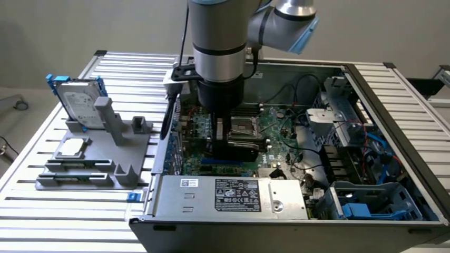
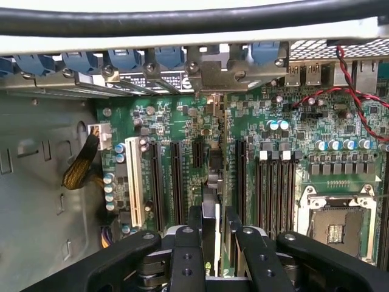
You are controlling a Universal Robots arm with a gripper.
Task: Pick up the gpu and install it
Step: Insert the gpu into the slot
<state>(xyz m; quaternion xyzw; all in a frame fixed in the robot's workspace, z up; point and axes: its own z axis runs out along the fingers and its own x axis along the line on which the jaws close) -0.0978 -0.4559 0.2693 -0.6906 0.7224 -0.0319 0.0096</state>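
The gpu (image 2: 213, 182) stands on edge between my fingers (image 2: 196, 226), running away from the wrist camera towards its metal bracket (image 2: 234, 73) at the case's rear wall. It is over a long black slot of the green motherboard (image 2: 267, 121); whether it is seated I cannot tell. In the exterior view my gripper (image 1: 226, 132) reaches down inside the open computer case (image 1: 393, 105), shut on the dark gpu (image 1: 228, 147) above the motherboard (image 1: 277, 126), to the exterior view's left of the CPU socket (image 1: 247, 129).
A silver hard drive in a blue frame (image 1: 79, 100) stands on a grey fixture (image 1: 95, 158) at the exterior view's left. The power supply (image 1: 232, 196) lies along the case front. Cables (image 1: 309, 153) and a drive cage (image 1: 338, 113) crowd the case's right side. Red wires (image 2: 352, 97) cross the board.
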